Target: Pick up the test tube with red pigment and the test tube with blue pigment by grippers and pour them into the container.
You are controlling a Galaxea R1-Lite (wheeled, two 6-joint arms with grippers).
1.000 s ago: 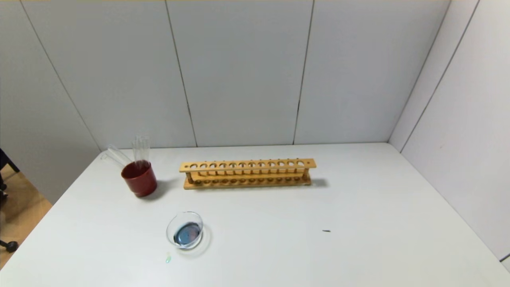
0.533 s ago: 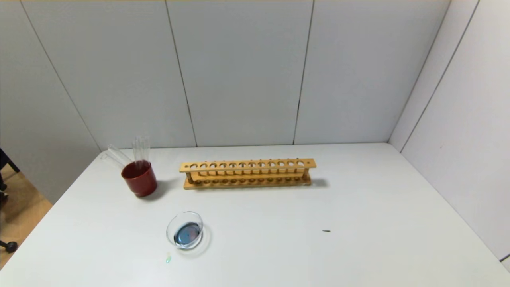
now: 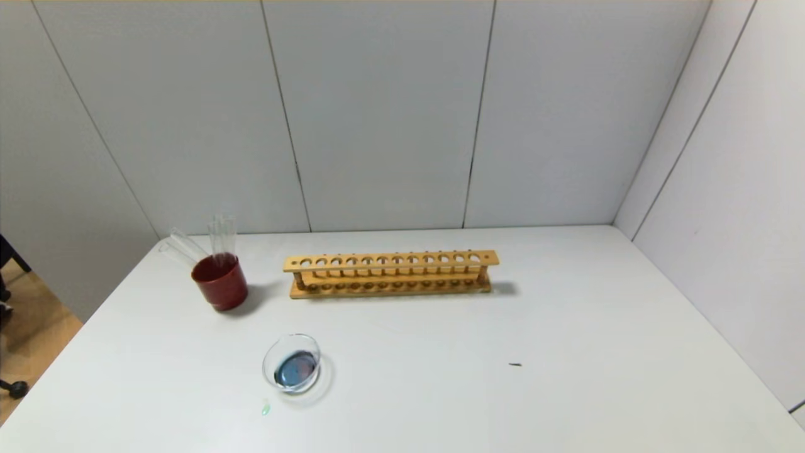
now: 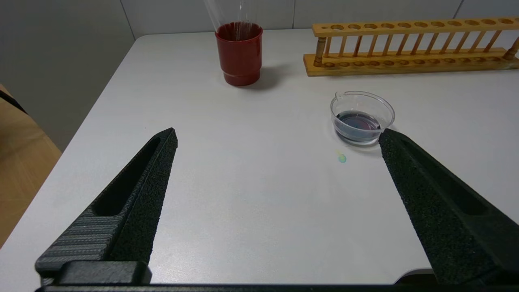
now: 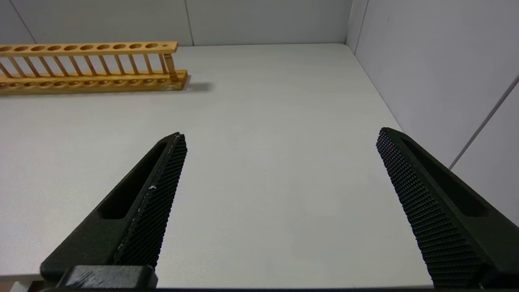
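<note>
Both tools parked high above table (image 3: 566, 327) near edge, fingers apart, nothing held: left tool (image 4: 275, 136), right tool (image 5: 279, 136). Container (image 3: 291, 363) with dark blue liquid at 5 o'clock of red cup (image 3: 220, 281).

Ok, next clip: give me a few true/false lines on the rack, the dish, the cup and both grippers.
1. The wooden rack holds several filled tubes. False: every hole is empty.
2. The container holds dark bluish liquid. True.
3. Clear tubes stand in the red cup. True.
4. The left gripper is clamped on a tube. False: its fingers are spread, holding nothing.
5. The right gripper is open over bare table. True.
</note>
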